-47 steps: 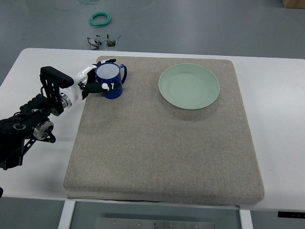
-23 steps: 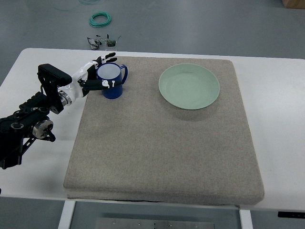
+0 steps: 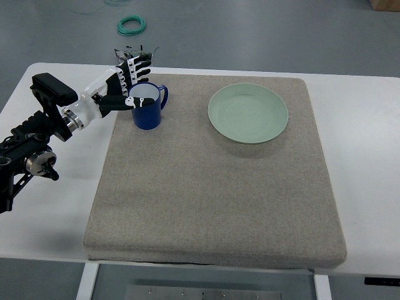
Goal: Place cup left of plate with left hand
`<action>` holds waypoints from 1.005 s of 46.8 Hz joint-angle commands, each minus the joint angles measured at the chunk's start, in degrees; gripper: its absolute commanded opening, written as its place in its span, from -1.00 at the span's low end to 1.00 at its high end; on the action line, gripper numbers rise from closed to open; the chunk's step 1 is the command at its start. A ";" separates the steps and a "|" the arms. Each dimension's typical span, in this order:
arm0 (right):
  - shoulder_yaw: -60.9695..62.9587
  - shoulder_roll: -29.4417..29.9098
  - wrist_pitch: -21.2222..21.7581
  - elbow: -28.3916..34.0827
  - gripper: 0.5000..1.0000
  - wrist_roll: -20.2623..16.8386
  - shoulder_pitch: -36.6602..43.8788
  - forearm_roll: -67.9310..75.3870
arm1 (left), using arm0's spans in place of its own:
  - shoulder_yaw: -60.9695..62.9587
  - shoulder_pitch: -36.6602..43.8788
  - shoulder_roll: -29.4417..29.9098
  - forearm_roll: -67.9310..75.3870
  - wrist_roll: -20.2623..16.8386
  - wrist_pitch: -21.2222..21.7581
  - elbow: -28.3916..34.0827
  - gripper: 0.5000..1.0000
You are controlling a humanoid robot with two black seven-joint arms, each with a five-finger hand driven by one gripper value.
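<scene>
No readable writing or brand marks anywhere. Glossy deep-blue cup (image 3: 147, 107), cylindrical with a pale interior and a loop handle turned toward the right, standing upright on the coarse grey-beige felt mat (image 3: 212, 187), well left of the smooth, round, pale-green plate (image 3: 248, 113). Left hand (image 3: 119, 84) just beside the cup at its left, white-and-black fingers (image 3: 139, 65) spread and holding nothing, thumb tip close to the rim. White table (image 3: 362, 125) beneath; green cable coil (image 3: 132, 25) on the floor beyond
</scene>
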 commanded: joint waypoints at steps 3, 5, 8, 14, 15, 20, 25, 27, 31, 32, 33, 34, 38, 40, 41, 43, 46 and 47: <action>0.00 0.00 0.04 0.00 0.73 0.00 0.00 0.00 | -4.98 -0.08 2.15 -5.46 -0.31 -3.22 -1.81 0.98; 0.00 0.00 0.04 0.00 0.73 0.00 0.00 0.00 | -7.01 -0.17 2.33 -7.83 -0.31 -5.33 -1.81 0.98; 0.00 0.00 0.04 0.00 0.73 0.00 0.00 0.00 | -8.95 -0.34 2.33 -11.17 -0.31 -8.23 -1.73 0.99; 0.00 0.00 -0.05 0.00 0.73 0.00 0.00 0.00 | -10.89 -0.96 2.33 -16.80 -0.13 -10.35 -1.73 0.98; 0.00 0.00 -0.05 0.00 0.73 0.00 0.00 0.00 | -10.89 -1.13 2.33 -17.42 -0.13 -10.44 -1.64 0.98; 0.00 0.00 0.04 0.00 0.73 0.00 0.00 0.00 | -10.97 -2.63 2.33 -18.65 0.39 -9.47 -1.02 0.98; 0.00 0.00 0.04 0.00 0.73 0.00 0.00 0.00 | -10.97 -4.03 2.15 -20.32 0.74 -8.77 -0.41 0.98; 0.00 0.00 0.04 0.00 0.73 0.00 0.00 0.00 | -10.97 -4.74 1.98 -21.20 0.83 -8.42 0.03 0.98; 0.00 0.00 -0.05 0.00 0.73 0.00 0.00 0.00 | -10.89 -5.88 1.62 -22.69 1.53 -6.75 1.87 0.98; 0.00 0.00 0.04 0.00 0.73 0.00 0.00 0.00 | -10.89 -6.32 1.54 -23.22 1.80 -6.14 2.40 0.98; 0.00 0.00 -0.05 0.00 0.73 0.00 0.00 0.00 | -10.89 -6.76 1.45 -23.83 2.06 -5.52 2.84 0.98; 0.00 0.00 0.04 0.00 0.73 0.00 0.00 0.00 | -10.89 -7.02 1.36 -24.62 2.41 -4.91 3.02 0.98; 0.00 0.00 0.04 0.00 0.73 0.00 0.00 0.00 | -10.71 -7.64 0.05 -29.01 4.43 -3.23 3.28 0.98; 0.00 0.00 -0.05 0.00 0.73 0.00 0.00 0.00 | -10.71 -7.73 -0.57 -31.04 5.66 -2.27 3.37 0.98; 0.00 0.00 0.04 0.00 0.73 0.00 0.00 0.00 | -10.71 -7.73 -0.75 -31.92 6.28 -1.66 3.46 0.98; 0.00 0.00 -0.05 0.00 0.73 0.00 0.00 0.00 | -10.62 -8.08 -1.19 -32.89 7.77 -0.25 3.46 0.98; 0.00 0.00 -0.05 0.00 0.73 0.00 0.00 0.00 | -10.80 -8.61 -3.03 -33.24 9.71 2.38 3.55 0.98; 0.00 0.00 -0.05 0.00 0.73 0.00 0.00 0.00 | -10.80 -8.61 -3.64 -33.33 10.15 3.52 3.46 0.98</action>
